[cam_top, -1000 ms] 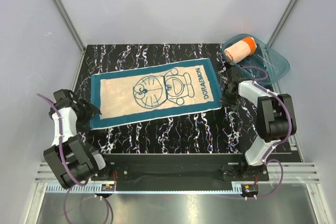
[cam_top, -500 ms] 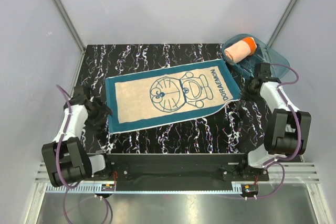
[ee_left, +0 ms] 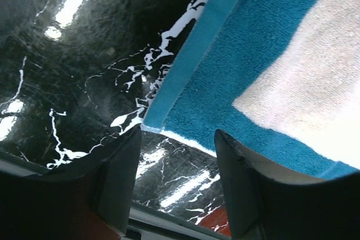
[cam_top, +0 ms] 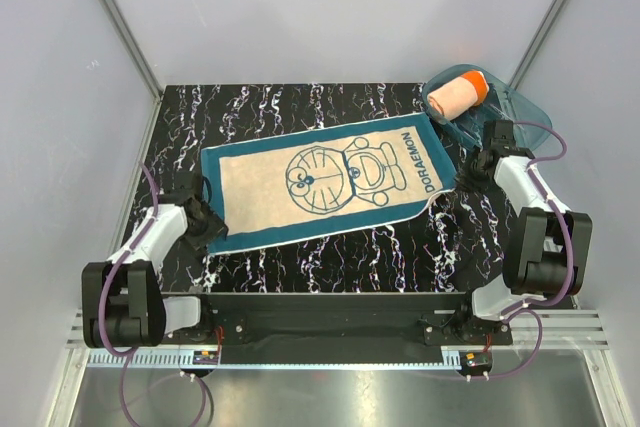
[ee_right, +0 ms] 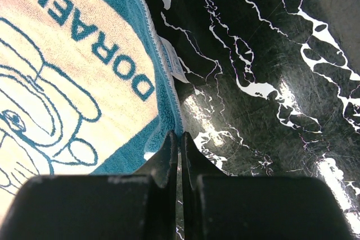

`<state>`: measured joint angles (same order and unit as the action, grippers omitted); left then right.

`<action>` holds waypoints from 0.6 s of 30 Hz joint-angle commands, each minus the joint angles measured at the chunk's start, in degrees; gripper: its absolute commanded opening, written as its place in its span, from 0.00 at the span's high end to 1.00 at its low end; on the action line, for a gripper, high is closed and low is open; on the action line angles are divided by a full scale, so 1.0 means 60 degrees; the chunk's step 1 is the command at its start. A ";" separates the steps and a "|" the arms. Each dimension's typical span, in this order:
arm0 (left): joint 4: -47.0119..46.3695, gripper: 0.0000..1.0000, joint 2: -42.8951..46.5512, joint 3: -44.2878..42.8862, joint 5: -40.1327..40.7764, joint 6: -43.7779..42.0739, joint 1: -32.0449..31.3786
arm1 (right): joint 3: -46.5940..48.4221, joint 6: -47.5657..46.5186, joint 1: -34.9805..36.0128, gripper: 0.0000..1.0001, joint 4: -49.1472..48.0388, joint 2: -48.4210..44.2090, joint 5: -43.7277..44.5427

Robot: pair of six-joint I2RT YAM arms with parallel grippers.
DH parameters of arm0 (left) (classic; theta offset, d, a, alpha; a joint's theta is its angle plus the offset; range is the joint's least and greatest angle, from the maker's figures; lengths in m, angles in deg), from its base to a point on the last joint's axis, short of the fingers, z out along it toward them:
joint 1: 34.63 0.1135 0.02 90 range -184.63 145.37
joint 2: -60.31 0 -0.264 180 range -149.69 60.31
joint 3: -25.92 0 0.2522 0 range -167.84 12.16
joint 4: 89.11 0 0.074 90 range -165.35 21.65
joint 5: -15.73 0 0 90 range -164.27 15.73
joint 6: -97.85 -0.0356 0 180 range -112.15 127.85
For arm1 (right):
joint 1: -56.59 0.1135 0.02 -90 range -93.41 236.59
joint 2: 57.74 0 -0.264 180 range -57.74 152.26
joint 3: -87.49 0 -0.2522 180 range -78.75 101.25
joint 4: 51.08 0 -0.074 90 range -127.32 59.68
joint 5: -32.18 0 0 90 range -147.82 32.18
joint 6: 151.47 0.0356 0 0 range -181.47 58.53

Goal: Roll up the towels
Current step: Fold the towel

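The teal-blue towel [cam_top: 320,182] with a cream Doraemon patch lies spread flat and slanted on the black marble table. The orange towel [cam_top: 455,94] is rolled up inside the tub at the back right. My left gripper [cam_top: 208,222] is open at the towel's near left corner. In the left wrist view that corner [ee_left: 151,126] lies just ahead of my open left gripper [ee_left: 177,161], with the towel's edge between the fingertips. My right gripper [cam_top: 468,172] is at the towel's right end. In the right wrist view my right gripper [ee_right: 180,134] is pinched shut on the teal edge [ee_right: 163,111].
The translucent teal tub [cam_top: 525,122] stands at the back right corner, just behind my right arm. A white label [ee_right: 171,63] sticks out from the towel's right hem. Grey walls close in the table on three sides.
The towel slid right across the table, then stopped. My left gripper has followed the towel right and come down at its left corner. My right gripper has barely moved in the last half second.
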<state>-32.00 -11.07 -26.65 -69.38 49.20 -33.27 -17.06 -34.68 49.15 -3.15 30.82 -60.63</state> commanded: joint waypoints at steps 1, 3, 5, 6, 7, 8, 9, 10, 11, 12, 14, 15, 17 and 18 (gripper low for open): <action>-0.0326 0.42 0.0060 -0.0007 0.0562 0.0331 -0.0125 | 0.0074 -0.0011 0.0054 1.00 -0.0027 -0.0359 -0.0279; -0.0297 0.42 0.0074 0.0008 0.0826 0.0418 -0.0184 | 0.0075 -0.0011 0.0054 1.00 -0.0027 -0.0389 -0.0293; -0.0399 0.42 0.0031 0.0153 0.0929 0.0448 -0.0387 | 0.0060 -0.0026 0.0054 1.00 -0.0041 -0.0345 -0.0308; -0.0486 0.42 -0.0071 0.0198 0.0943 0.0506 -0.0403 | 0.0060 -0.0026 0.0054 1.00 -0.0056 -0.0316 -0.0395; -0.0545 0.42 -0.0116 0.0271 0.0944 0.0522 -0.0418 | 0.0060 -0.0011 0.0054 1.00 -0.0056 -0.0316 -0.0411; -0.0618 0.42 -0.0160 0.0402 0.0958 0.0551 -0.0418 | 0.0060 -0.0011 0.0054 1.00 -0.0056 -0.0287 -0.0440; -0.0793 0.42 -0.0262 0.0476 0.0958 0.0595 -0.0418 | 0.0060 -0.0026 0.0054 1.00 -0.0056 -0.0301 -0.0469; -0.0882 0.42 -0.0277 0.0549 0.0958 0.0609 -0.0418 | 0.0060 -0.0026 0.0054 1.00 -0.0056 -0.0301 -0.0484; -0.0970 0.43 -0.0335 0.0709 0.0944 0.0610 -0.0418 | 0.0074 -0.0011 0.0054 1.00 -0.0056 -0.0315 -0.0455; -0.1116 0.44 -0.0365 0.0754 0.0944 0.0610 -0.0418 | 0.0075 -0.0011 0.0054 1.00 -0.0056 -0.0301 -0.0455; -0.1219 0.51 -0.0423 0.0842 0.0944 0.0595 -0.0418 | 0.0089 -0.0011 0.0054 1.00 -0.0056 -0.0272 -0.0455; -0.1336 0.54 -0.0453 0.0886 0.0929 0.0580 -0.0418 | 0.0104 -0.0011 0.0054 1.00 -0.0056 -0.0257 -0.0455; -0.1410 0.72 -0.0497 0.0916 0.0900 0.0551 -0.0418 | 0.0104 -0.0011 0.0054 1.00 -0.0041 -0.0228 -0.0484; -0.1483 0.79 -0.0511 0.0931 0.0885 0.0551 -0.0418 | 0.0118 -0.0026 0.0054 1.00 -0.0056 -0.0242 -0.0484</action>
<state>-36.46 -12.57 -23.11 -64.84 52.06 -35.65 -17.06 -34.68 49.15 -3.15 30.82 -62.05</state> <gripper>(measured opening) 0.267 0.014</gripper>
